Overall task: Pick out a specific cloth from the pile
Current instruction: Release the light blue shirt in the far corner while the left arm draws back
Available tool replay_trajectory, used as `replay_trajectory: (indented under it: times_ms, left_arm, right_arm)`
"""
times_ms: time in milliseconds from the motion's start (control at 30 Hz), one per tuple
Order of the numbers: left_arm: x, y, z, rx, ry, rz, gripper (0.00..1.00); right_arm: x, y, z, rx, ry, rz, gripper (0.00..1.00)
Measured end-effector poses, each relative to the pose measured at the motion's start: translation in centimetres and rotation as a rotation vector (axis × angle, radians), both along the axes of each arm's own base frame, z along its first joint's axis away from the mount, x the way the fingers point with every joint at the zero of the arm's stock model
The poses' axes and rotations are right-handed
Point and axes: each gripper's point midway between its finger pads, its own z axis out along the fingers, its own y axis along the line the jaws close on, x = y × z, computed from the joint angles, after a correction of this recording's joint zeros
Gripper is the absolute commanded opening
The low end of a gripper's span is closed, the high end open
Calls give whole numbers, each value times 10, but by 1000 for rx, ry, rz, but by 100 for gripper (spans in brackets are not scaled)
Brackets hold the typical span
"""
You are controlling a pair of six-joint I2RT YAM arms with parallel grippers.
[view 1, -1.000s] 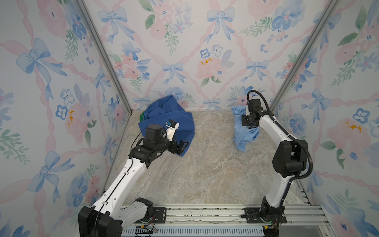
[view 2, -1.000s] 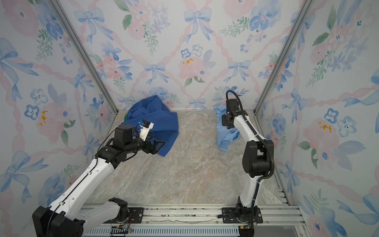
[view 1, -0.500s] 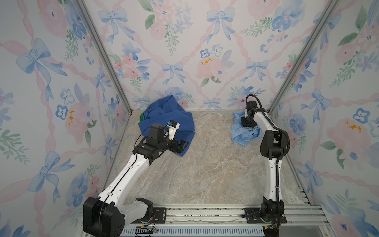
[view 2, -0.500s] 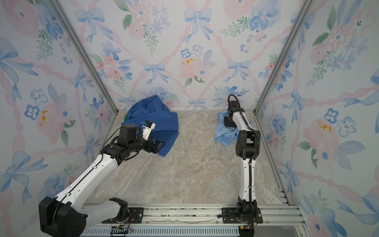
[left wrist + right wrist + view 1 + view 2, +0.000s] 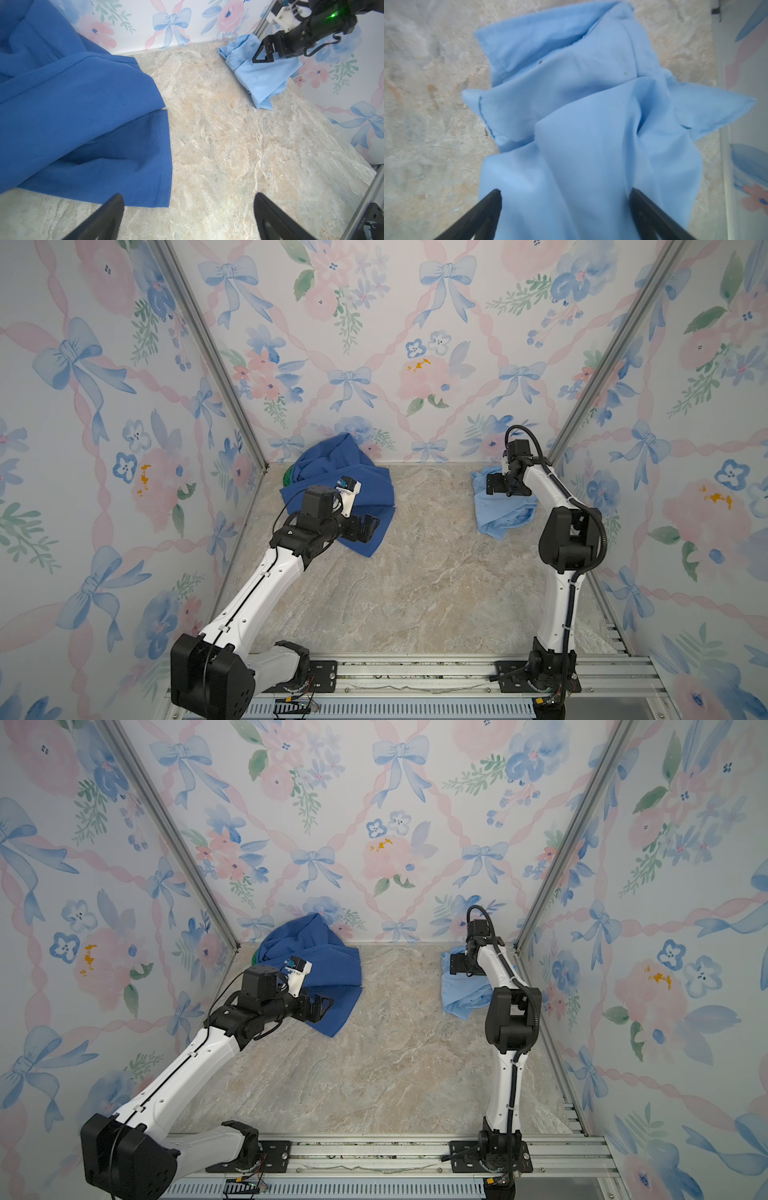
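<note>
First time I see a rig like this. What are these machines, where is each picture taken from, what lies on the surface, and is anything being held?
Two white-and-black robot arms stand on a rail at the front of a marble-patterned tabletop. Two pictures look down from overhead, side by side; the other two come from cameras on the arms' wrists. At the back left lies the pile: a large royal-blue cloth with a bit of green fabric. At the back right, apart from it, lies the light sky-blue collared cloth. The left gripper is open at the pile's edge, empty. The right gripper is open above the sky-blue cloth, not pinching it. Nothing is held.
</note>
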Motion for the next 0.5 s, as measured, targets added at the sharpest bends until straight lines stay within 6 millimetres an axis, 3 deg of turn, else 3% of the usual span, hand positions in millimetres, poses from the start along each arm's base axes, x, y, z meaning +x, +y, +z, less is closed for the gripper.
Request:
replay_trajectory:
  times_ms: [100, 200, 367, 433, 500]
  left_arm:
    - [-1, 6, 7, -5, -21, 15, 98]
    - [-1, 10, 12, -6, -37, 29, 98]
    - [2, 31, 16, 38, -94, 136, 98]
    - [5, 54, 15, 68, -141, 266, 98]
    - [4, 90, 8, 104, -193, 459, 98]
  right_arm:
    - [-6, 2, 50, 2, -95, 1, 97]
    - [-15, 7, 88, 4, -169, 10, 97]
    - [-51, 31, 110, 13, -237, 62, 97]
    - [-78, 46, 112, 28, -282, 100, 97]
    - [-114, 59, 116, 63, -355, 134, 97]
